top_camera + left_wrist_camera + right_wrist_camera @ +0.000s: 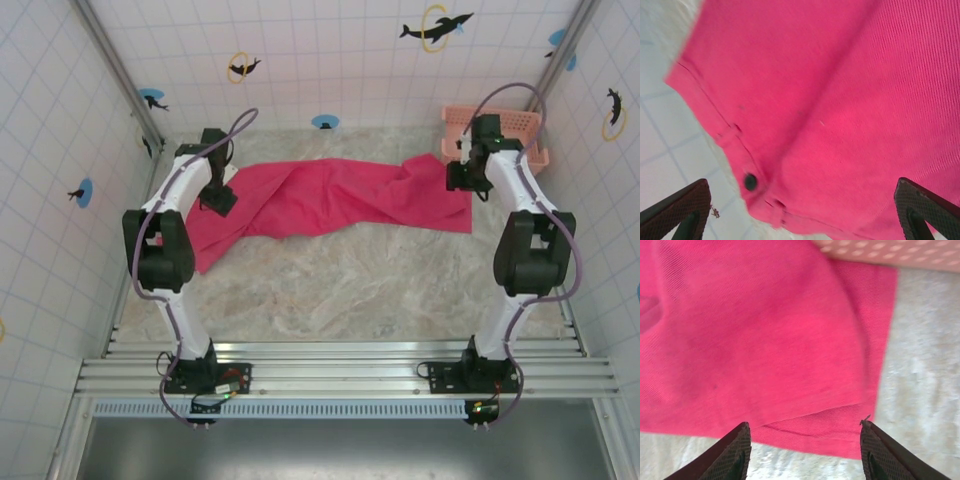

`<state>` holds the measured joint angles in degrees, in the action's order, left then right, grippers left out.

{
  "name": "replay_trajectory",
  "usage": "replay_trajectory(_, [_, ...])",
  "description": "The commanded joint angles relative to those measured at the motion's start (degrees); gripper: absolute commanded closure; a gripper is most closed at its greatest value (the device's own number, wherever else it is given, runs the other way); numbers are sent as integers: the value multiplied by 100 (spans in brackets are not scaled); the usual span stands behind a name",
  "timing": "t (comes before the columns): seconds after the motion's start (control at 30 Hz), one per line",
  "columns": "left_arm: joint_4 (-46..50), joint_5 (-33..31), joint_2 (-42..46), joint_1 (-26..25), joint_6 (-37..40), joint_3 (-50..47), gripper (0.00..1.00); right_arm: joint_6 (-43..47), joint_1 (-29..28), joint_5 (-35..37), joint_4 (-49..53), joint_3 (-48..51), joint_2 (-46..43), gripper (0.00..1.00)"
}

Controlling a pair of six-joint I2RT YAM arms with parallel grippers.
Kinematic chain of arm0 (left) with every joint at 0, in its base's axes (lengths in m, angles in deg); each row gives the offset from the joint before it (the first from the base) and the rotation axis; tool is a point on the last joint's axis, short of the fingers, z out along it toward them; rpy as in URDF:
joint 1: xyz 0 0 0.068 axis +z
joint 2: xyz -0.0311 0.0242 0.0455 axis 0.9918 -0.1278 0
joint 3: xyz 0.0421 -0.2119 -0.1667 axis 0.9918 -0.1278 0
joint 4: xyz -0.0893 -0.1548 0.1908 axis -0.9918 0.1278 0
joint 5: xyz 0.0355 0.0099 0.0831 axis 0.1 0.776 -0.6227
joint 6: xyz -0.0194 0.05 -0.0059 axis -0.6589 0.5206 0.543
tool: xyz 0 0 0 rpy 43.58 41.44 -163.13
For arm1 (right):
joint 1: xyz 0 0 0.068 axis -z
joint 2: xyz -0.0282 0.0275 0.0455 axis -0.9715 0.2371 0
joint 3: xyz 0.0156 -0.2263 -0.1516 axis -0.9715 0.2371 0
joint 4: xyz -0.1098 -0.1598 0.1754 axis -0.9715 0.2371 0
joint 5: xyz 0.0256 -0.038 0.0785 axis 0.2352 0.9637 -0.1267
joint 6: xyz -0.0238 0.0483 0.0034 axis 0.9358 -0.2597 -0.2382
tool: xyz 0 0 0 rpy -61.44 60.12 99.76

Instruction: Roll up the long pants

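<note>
Spreading out of bright magenta-pink cloth long pants [330,200] before rolling: both grippers poised at opposite ends, nothing pinched.

Top view: the garment lies rumpled across the far half of the marbled grey table [350,290], from 9 to 3 o'clock. The left gripper [218,198] hangs over its 9 o'clock end and the right gripper [468,182] over its 3 o'clock end, with a pale salmon-pink slotted plastic basket [452,125] just behind at 1 o'clock. Left wrist view: jaws spread wide above the waistband, with a dark round button [750,181] at 7 o'clock. Right wrist view: fingers parted over the leg hem, gripping nothing. The basket sits at 12 o'clock beside the cloth; contact cannot be told. Likely faults: uncleared creases would roll in crooked, a single-layer pinch would let the lower layer trail, and the basket crowds the right arm.
</note>
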<state>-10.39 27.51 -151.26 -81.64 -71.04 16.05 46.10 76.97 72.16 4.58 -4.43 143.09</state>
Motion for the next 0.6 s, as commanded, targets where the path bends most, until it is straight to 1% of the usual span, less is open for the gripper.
replay_trajectory(0.0, [79,18,938,-130,-184,-409,14,-144,-509,-372,-444,314,-161,39])
replay_trajectory(0.03, [17,-133,1170,-285,-109,-614,18,-199,-553,-434,-534,352,-145,39])
replay_trajectory(0.1, [-245,-422,1532,-679,143,-1110,22,-264,-604,-585,-735,401,-65,39])
replay_trajectory(0.13, [-306,-558,1600,-890,212,-1314,24,-284,-630,-617,-836,411,-12,39])
replay_trajectory(0.2, [-52,-618,1444,-1188,135,-1425,22,-315,-641,-771,-1010,391,110,39])
replay_trajectory(0.23, [171,-618,1271,-1253,26,-1426,23,-329,-645,-837,-1053,362,181,39])
replay_trajectory(0.3, [672,-718,858,-1324,-245,-1369,30,-302,-640,-918,-1123,331,250,39])
replay_trajectory(0.33, [729,-725,719,-1323,-353,-1419,33,-294,-640,-920,-1180,348,260,39])
replay_trajectory(0.37, [675,-800,646,-1322,-442,-1555,35,-275,-643,-945,-1231,378,261,39])
replay_trajectory(0.4, [610,-840,619,-1328,-470,-1690,39,-263,-634,-966,-1279,399,260,39])
replay_trajectory(0.5, [410,-1225,526,-1310,-533,-1904,53,-234,-631,-1111,-1403,473,247,39])
replay_trajectory(0.57, [367,-1288,389,-1258,-561,-1847,55,-217,-631,-1126,-1449,542,211,39])
